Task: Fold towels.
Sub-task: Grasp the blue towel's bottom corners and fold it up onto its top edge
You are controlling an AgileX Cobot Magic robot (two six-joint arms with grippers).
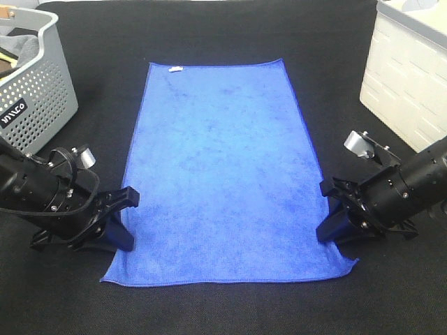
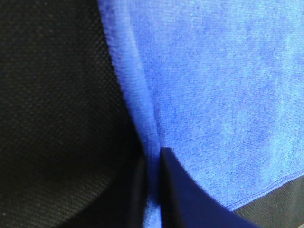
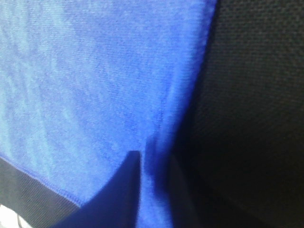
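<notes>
Towel (image 1: pixel 227 174) is laid flat and fully spread mid-table (image 1: pixel 230 307), white tag (image 1: pixel 174 69) at its far left corner. Left gripper (image 1: pixel 124 220) is clamped on the left long edge near the front corner; blue fabric is seen pinched between the fingers (image 2: pixel 180 199). Right gripper (image 1: pixel 328 209) is clamped likewise on the right edge. Grey perforated basket (image 1: pixel 42 105), far left: grey cloth (image 1: pixel 26 45) inside. White crate (image 1: pixel 408 84), far right: contents can't be seen.
</notes>
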